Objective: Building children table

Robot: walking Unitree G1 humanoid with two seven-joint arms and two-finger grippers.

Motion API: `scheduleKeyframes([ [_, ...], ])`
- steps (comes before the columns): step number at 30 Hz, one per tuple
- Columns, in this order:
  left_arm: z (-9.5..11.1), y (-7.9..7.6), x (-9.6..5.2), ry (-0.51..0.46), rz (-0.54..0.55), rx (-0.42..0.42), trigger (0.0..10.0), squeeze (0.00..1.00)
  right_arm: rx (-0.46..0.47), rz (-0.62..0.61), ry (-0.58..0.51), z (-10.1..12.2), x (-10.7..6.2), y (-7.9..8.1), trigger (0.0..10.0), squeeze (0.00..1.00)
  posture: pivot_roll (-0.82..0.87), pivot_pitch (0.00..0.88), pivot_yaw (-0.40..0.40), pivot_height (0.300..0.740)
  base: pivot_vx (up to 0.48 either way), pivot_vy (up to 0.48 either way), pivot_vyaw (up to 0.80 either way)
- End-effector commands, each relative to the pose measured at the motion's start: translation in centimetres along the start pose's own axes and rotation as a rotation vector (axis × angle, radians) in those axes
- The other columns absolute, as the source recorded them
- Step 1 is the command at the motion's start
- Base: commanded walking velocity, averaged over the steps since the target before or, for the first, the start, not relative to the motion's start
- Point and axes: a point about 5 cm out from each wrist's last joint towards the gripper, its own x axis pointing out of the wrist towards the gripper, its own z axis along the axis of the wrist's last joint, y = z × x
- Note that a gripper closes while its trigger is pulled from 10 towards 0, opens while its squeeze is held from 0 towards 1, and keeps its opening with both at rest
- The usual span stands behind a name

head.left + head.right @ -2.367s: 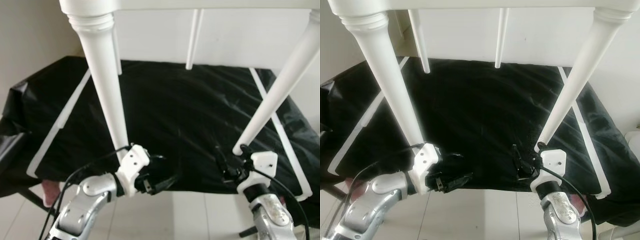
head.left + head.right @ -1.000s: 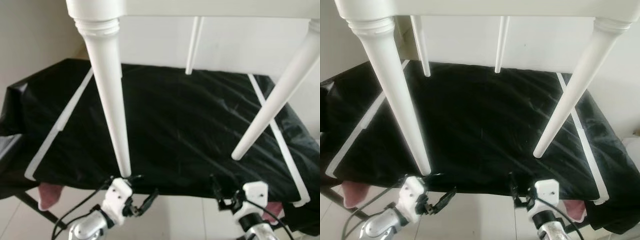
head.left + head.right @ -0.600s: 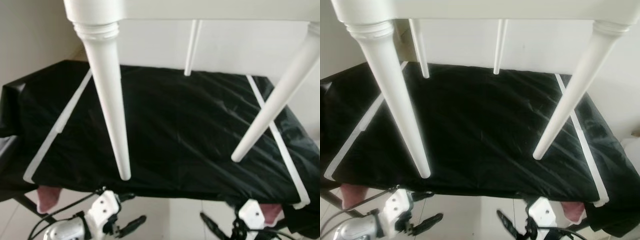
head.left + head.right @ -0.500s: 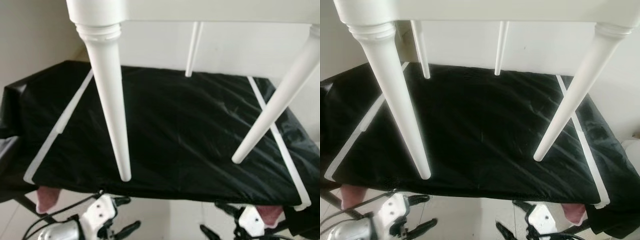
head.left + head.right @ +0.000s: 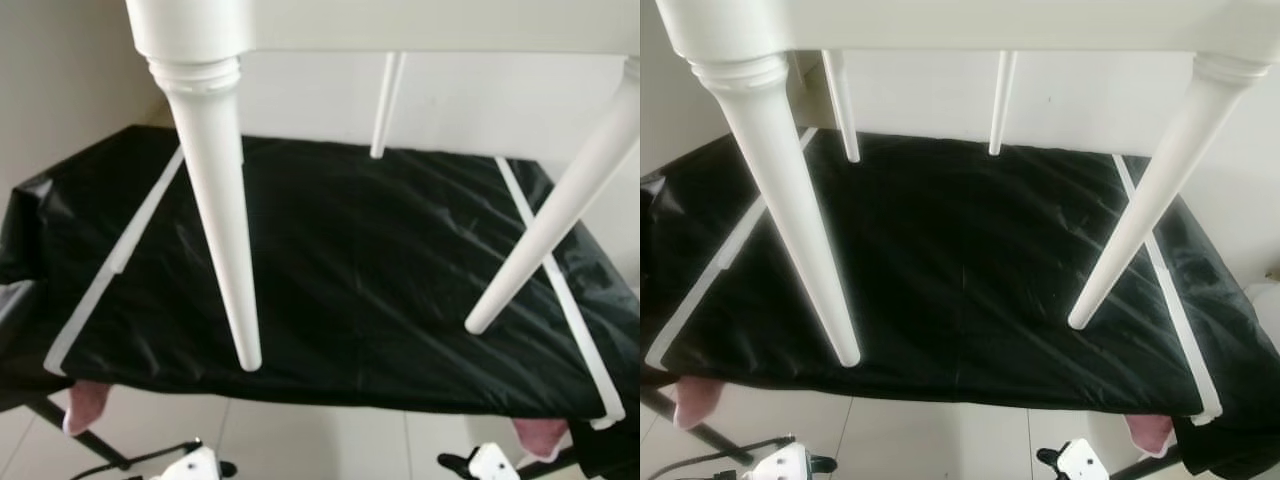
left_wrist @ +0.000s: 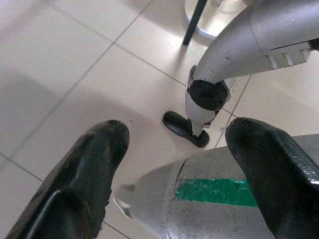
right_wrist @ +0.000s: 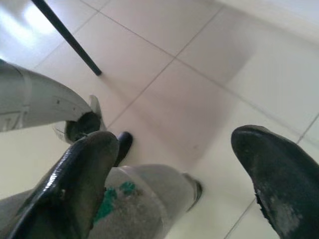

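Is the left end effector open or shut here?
Open. In its wrist view the left end effector has two black fingers spread wide apart, with only floor tiles and the robot's own leg between them.

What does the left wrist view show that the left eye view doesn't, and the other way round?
The left wrist view looks past the open left gripper at the robot's own silver leg and black foot on the tiled floor. The left eye view has the white children's table: its near left leg and near right leg stand on a black sheet edged with white tape. Both share pale floor tiles.
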Motion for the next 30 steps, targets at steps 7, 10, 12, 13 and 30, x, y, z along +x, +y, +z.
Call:
scheduleKeyframes([
  [7,-3.1,0.8,2.4,0.194,0.203,-0.223,10.0,0.0,0.263,-0.389,0.104,-3.5,1.4,-2.2,10.0,0.0,0.05,0.0,-0.027,0.74,0.0,0.0,0.0],
  [10,-3.2,1.1,2.8,0.205,0.253,-0.27,10.0,0.0,0.309,-0.443,0.11,-3.8,1.7,-2.4,10.0,0.0,0.05,0.0,-0.019,0.74,0.0,0.0,0.0],
  [12,-3.0,1.4,3.2,0.199,0.296,-0.314,10.0,0.0,0.335,-0.502,0.129,-4.1,1.8,-2.7,10.0,0.0,0.04,0.0,-0.013,0.74,0.0,0.0,0.0],
  [13,-3.0,1.5,3.4,0.195,0.325,-0.347,10.0,0.0,0.355,-0.545,0.144,-4.3,1.9,-2.8,10.0,0.0,0.04,0.0,-0.013,0.74,0.0,0.0,0.0],
  [30,-1.0,2.1,7.2,0.292,0.517,-0.424,10.0,0.0,0.501,-0.666,0.296,-5.1,4.8,-0.8,10.0,0.0,-0.01,0.0,0.028,0.74,0.0,0.0,0.0],
])
